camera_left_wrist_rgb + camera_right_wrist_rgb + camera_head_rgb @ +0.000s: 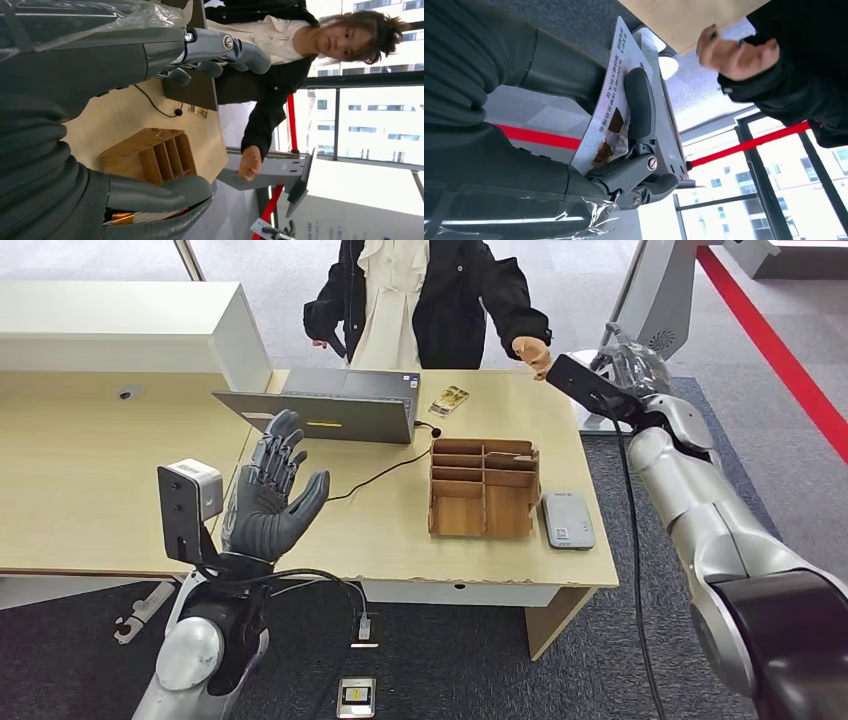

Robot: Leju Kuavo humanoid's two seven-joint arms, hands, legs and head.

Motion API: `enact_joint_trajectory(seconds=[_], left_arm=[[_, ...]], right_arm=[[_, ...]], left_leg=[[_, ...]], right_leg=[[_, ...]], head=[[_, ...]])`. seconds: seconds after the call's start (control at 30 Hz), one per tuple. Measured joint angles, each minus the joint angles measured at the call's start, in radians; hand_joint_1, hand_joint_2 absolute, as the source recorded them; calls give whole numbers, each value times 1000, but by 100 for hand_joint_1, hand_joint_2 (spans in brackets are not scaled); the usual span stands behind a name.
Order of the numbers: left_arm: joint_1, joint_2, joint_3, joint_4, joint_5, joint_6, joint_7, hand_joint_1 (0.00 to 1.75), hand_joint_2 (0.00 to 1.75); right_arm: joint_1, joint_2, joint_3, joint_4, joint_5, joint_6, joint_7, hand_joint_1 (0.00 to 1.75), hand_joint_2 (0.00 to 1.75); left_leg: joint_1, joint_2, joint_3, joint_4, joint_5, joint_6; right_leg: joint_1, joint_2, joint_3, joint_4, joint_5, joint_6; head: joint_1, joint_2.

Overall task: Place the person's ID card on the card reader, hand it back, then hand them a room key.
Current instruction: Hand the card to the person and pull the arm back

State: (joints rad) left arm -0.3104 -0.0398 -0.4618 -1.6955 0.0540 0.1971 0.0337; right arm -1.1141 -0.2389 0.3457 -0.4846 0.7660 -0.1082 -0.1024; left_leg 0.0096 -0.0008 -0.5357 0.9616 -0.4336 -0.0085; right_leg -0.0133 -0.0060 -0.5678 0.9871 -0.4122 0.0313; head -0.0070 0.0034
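Note:
My right hand point(628, 368) reaches past the table's far right corner and holds a white printed ID card point(610, 102) under its thumb point(640, 102). The person's open hand point(533, 352) hovers close to it, apart from the card point(734, 52). The grey card reader point(567, 519) lies flat near the table's right edge. A small patterned card point(449, 400) lies beside the laptop. My left hand point(268, 490) is raised over the table's front, fingers spread, holding nothing point(125, 60).
A wooden divided organizer point(484, 488) stands left of the reader. An open laptop point(330, 410) with a black cable sits mid-table. A white cabinet point(120, 330) fills the back left. The person point(420, 300) stands behind the table. A small device point(356, 695) lies on the floor.

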Motion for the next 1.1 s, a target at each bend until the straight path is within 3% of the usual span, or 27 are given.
enact_joint_trajectory(seconds=[0.33,0.73,0.77,0.87,0.9,1.1], left_arm=[[-34,-31,0,49,6,-55,-22,0,175],[-57,-33,1,92,8,-71,-29,0,175],[-57,-33,1,94,8,-72,-30,0,175],[-57,-33,1,99,9,-73,-33,0,175],[-57,-33,1,100,10,-73,-34,0,175],[-57,-33,1,102,15,-73,-34,0,175]], right_arm=[[-111,86,41,41,106,54,47,175,175],[-203,164,78,111,146,80,121,175,175],[-204,167,78,115,147,80,123,151,175],[-205,171,79,127,149,80,125,20,175],[-204,171,79,130,150,79,128,0,175],[-196,166,80,147,156,67,149,0,175]], left_leg=[[0,0,0,0,1,0],[0,0,-1,0,1,0],[0,0,-1,0,1,0],[0,0,-1,0,1,0],[0,0,-1,0,1,0],[0,0,-1,0,1,0]], right_leg=[[0,0,-1,0,0,0],[1,0,-1,0,0,0],[1,0,-1,0,0,0],[1,0,-1,0,0,0],[1,0,-1,0,0,0],[1,0,-1,0,0,0]], head=[[0,0],[0,0],[0,0],[0,0],[0,0],[0,0]])
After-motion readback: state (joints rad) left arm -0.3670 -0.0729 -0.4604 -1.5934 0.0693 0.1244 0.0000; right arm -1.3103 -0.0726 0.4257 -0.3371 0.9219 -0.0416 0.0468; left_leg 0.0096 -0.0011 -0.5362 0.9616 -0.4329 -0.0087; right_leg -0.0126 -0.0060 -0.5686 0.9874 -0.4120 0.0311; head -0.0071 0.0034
